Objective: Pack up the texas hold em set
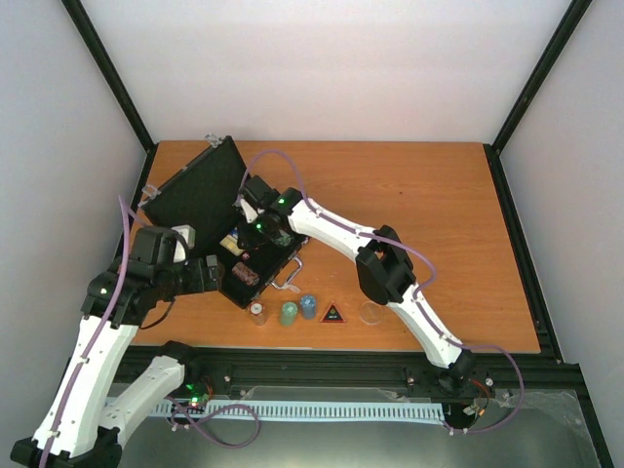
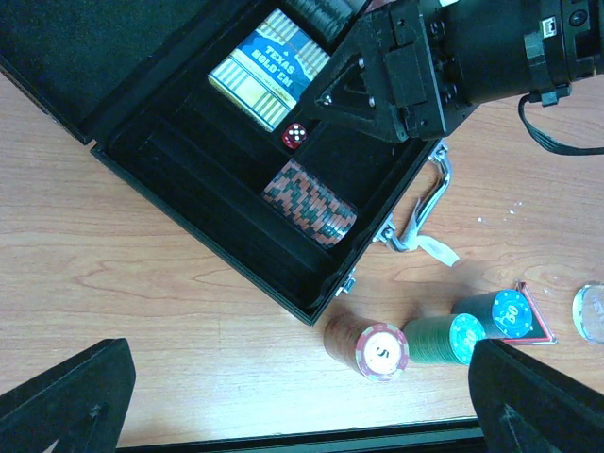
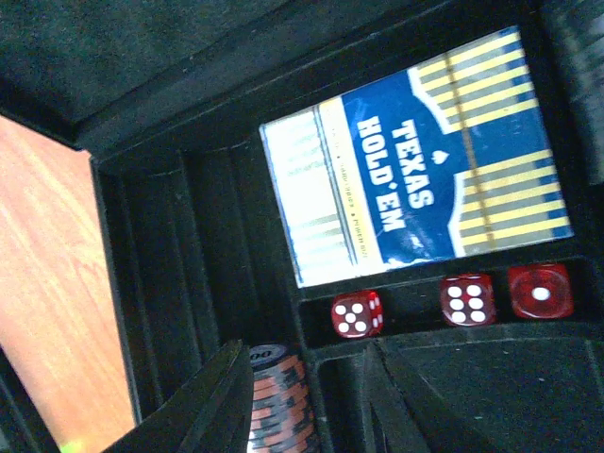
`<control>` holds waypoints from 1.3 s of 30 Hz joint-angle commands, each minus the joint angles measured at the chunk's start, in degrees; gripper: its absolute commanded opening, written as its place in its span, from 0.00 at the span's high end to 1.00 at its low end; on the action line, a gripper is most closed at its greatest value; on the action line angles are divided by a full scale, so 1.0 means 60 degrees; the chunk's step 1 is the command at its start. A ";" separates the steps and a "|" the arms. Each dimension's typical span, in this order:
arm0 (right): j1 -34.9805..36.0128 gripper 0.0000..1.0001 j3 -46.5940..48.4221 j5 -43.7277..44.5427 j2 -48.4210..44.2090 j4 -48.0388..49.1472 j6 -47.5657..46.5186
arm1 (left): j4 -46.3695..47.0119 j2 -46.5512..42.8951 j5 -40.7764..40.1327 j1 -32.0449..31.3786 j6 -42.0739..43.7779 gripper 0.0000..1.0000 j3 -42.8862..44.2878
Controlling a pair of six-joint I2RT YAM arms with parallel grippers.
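Note:
The black case (image 1: 200,190) lies open at the left, its lid tilted back. Inside it are a blue Texas Hold'em card deck (image 3: 415,160), three red dice (image 3: 467,299) and a brown-and-black chip stack (image 2: 310,198) lying in a slot. My right gripper (image 1: 255,239) is above the case, open, with the stack (image 3: 278,406) beside its left finger. On the table in front stand a red chip stack (image 2: 377,349), a green one (image 2: 448,338) and a blue one (image 2: 510,313), then the black triangle (image 1: 333,313) and the clear disc (image 1: 370,312). My left gripper (image 2: 302,411) is open and empty over the case's near corner.
The case's silver handle (image 2: 427,203) sticks out toward the loose chip stacks. The black frame rail (image 1: 322,366) runs along the table's near edge, close in front of the stacks. Bare wood (image 1: 439,205) fills the right half.

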 commanded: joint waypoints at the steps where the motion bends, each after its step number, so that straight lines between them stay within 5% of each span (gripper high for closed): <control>1: 0.0062 0.65 0.0194 -0.0863 0.0233 0.0141 -0.0141 | 0.0174 0.0041 0.0064 -0.0046 0.0171 0.00 0.0049; 16: 0.0066 0.65 0.0214 -0.1554 0.0932 0.0305 -0.0159 | 0.0204 0.0101 -0.0033 -0.0046 0.0058 0.00 0.0012; 26: 0.0069 0.66 0.0197 -0.0731 0.0703 -0.0032 -0.0220 | 0.0173 0.0027 -0.0106 -0.0046 -0.0034 0.00 -0.0015; 32: 0.0124 0.65 -0.0371 0.0707 -0.0851 -0.1089 -0.0700 | 0.0288 0.0026 -0.0164 -0.0046 -0.0028 0.00 0.0053; 36: 0.0127 0.52 -0.2437 0.2032 -0.2638 -0.1325 -0.0720 | 0.0447 0.0091 -0.0111 -0.0046 -0.0034 0.00 0.0046; 39: 0.0127 0.30 -0.3792 0.2939 -0.3851 -0.1433 -0.0486 | 0.0596 0.0139 -0.0058 -0.0046 0.0035 0.00 0.0003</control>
